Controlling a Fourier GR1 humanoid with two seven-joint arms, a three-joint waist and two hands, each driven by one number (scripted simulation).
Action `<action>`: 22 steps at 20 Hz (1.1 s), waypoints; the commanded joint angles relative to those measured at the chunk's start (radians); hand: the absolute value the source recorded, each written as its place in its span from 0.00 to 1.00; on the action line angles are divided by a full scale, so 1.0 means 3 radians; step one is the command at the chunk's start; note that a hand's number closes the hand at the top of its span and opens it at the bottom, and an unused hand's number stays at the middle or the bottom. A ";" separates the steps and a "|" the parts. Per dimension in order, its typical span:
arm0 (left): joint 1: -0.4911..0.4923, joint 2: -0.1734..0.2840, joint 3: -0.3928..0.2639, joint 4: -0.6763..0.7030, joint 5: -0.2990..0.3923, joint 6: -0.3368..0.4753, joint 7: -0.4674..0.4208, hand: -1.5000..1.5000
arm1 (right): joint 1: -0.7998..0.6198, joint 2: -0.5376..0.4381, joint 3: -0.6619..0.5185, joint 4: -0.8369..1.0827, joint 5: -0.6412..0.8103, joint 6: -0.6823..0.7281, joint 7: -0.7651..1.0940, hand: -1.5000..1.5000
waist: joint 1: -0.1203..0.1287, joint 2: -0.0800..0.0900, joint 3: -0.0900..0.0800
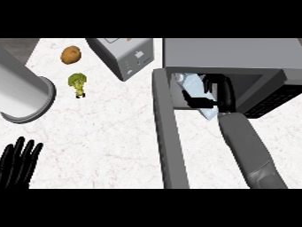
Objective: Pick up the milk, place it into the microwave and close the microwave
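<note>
The grey microwave (245,55) stands at the upper right with its door (169,137) swung open toward me along the left of the cavity. Inside the cavity mouth lies the pale blue-white milk carton (194,84), tilted. My right hand (215,91) reaches into the cavity from the lower right, its black fingers and thumb curled round the carton and hiding much of it. At the lower left, my left hand (16,166) rests open with fingers up, far from the microwave.
A toaster-like grey appliance (124,55) stands at the back centre. A potato (71,54) and a broccoli floret (78,83) lie on the white marble counter (107,133). A large grey cylinder (16,88) juts in from the upper left.
</note>
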 commanded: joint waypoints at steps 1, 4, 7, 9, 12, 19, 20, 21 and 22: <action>-0.0148 0.0098 0.0162 0.0173 0.0155 -0.0144 0.0026 0.00 | -0.0486 -0.0183 -0.0092 0.0510 0.0161 -0.0304 0.0195 1.00 | 0.0056 0.0027 0.0001; -0.0046 -0.0027 -0.0048 0.0091 -0.0061 -0.0085 -0.0022 0.00 | -0.0683 -0.0276 -0.0169 0.0875 0.0184 -0.0376 0.0089 1.00 | 0.0107 0.0044 0.0005; -0.0296 -0.0066 -0.0068 0.0223 -0.0078 -0.0039 0.0072 0.00 | -0.0829 -0.0183 -0.0108 0.1115 0.0315 -0.0629 0.0111 1.00 | 0.0110 0.0057 0.0005; -0.0242 -0.0078 -0.0069 0.0209 -0.0137 -0.0054 -0.0043 0.00 | -0.0836 -0.0316 -0.0196 0.1188 0.0279 -0.0704 0.0027 1.00 | 0.0159 0.0076 0.0007; -0.0073 0.0084 0.0017 0.0066 -0.0158 -0.0069 0.0070 0.00 | -0.0932 -0.0512 -0.0133 0.1328 0.0414 -0.0890 0.0199 1.00 | 0.0231 0.0090 0.0009; -0.0162 0.0113 -0.0029 0.0028 -0.0315 -0.0002 0.0167 0.00 | -0.1175 -0.0624 -0.0164 0.1491 0.0476 -0.1282 0.0328 0.00 | 0.0318 0.0128 0.0014; -0.0332 0.0092 0.0055 0.0243 -0.0327 0.0044 0.0129 0.00 | -0.1186 -0.0539 -0.0090 0.1574 0.0557 -0.1345 0.0363 0.00 | 0.0270 0.0128 0.0008; -0.0365 0.0139 0.0019 0.0155 -0.0331 -0.0004 0.0166 0.00 | -0.1139 -0.0704 -0.0079 0.1577 0.0571 -0.1208 0.0282 0.00 | 0.0297 0.0159 0.0014; -0.0319 0.0098 -0.0061 0.0122 -0.0412 0.0042 0.0183 0.00 | -0.1200 -0.0581 -0.0051 0.1623 0.0615 -0.1441 0.0392 0.00 | 0.0333 0.0154 0.0013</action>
